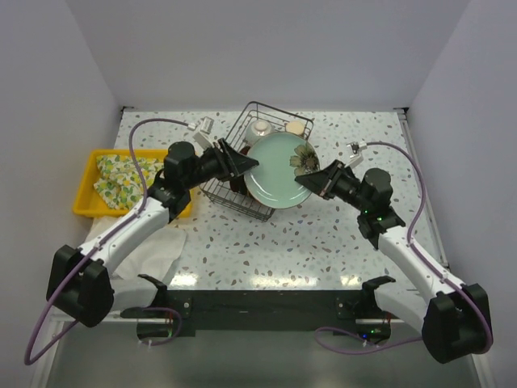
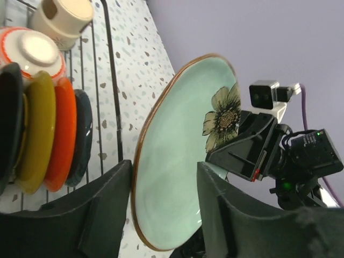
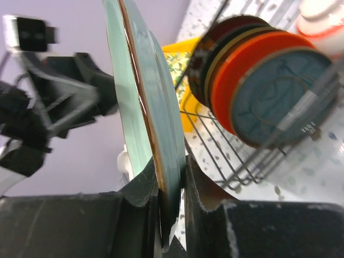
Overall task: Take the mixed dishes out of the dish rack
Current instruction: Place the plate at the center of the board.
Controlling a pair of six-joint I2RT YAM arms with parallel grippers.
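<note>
A celadon plate with a dark flower (image 1: 279, 170) hangs upright in the air over the right part of the black wire dish rack (image 1: 266, 106). My right gripper (image 1: 317, 179) is shut on its right rim, and the right wrist view shows the plate (image 3: 161, 123) pinched between the fingers (image 3: 171, 177). My left gripper (image 1: 249, 164) is open, its fingers (image 2: 164, 172) straddling the plate's left edge (image 2: 183, 161). The rack (image 2: 110, 80) holds upright black (image 2: 8, 123), yellow (image 2: 37, 134), orange-red (image 2: 62, 134) and dark (image 2: 83, 134) plates, a red-patterned white bowl (image 2: 32, 51) and a beige cup (image 2: 62, 16).
A yellow plastic tray (image 1: 89, 174) with a yellow-patterned cloth (image 1: 121, 178) sits left of the rack. A white cloth (image 1: 145, 250) lies under the left arm. The walls close in at the back and sides.
</note>
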